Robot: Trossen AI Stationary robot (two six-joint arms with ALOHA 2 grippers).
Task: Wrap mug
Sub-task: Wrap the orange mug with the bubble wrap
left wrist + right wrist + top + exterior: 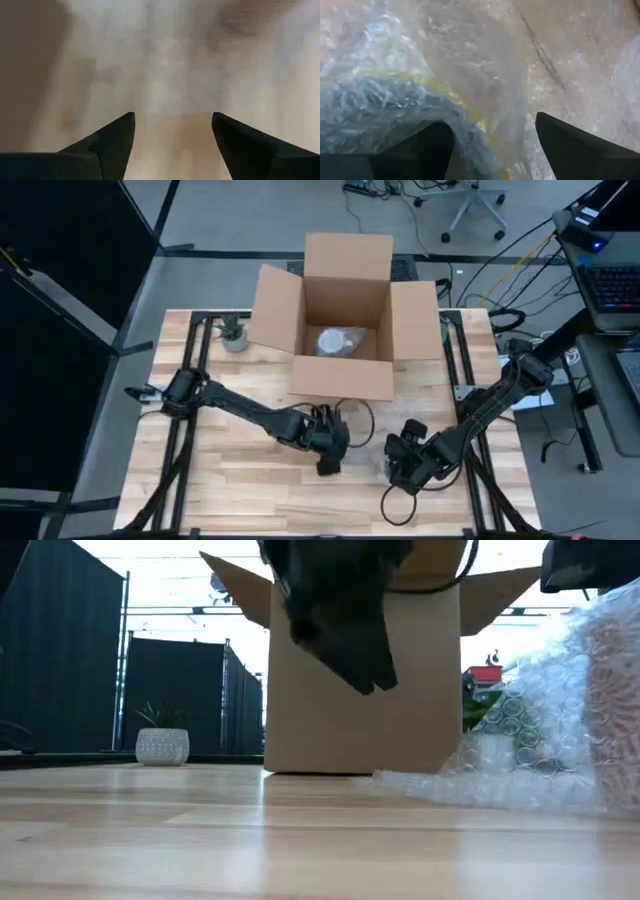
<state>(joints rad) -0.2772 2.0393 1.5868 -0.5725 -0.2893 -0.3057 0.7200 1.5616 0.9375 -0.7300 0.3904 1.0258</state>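
The mug (385, 107) shows as a dark shape with a yellowish rim under clear bubble wrap (470, 60). The wrap lies on the table's near right part (375, 458) and fills the right of the low view (540, 740). My right gripper (495, 135) stands open over the wrapped mug, one finger on the mug's side and the other over loose wrap. My left gripper (328, 463) hangs open just left of the bundle, above bare wood (172, 75), with nothing between its fingers. My right gripper comes at the wrapped mug from above, slanting down. One finger (427, 145) lies close against the wrap over the mug's curved side (445, 112). Whether it touches the wrap I cannot tell.
An open cardboard box (300, 310) stands at the far middle of the table, with a bubble-wrapped bundle (340, 340) inside. A small potted plant (233, 332) sits at the far left. Bare wood lies along the near edge and to the left.
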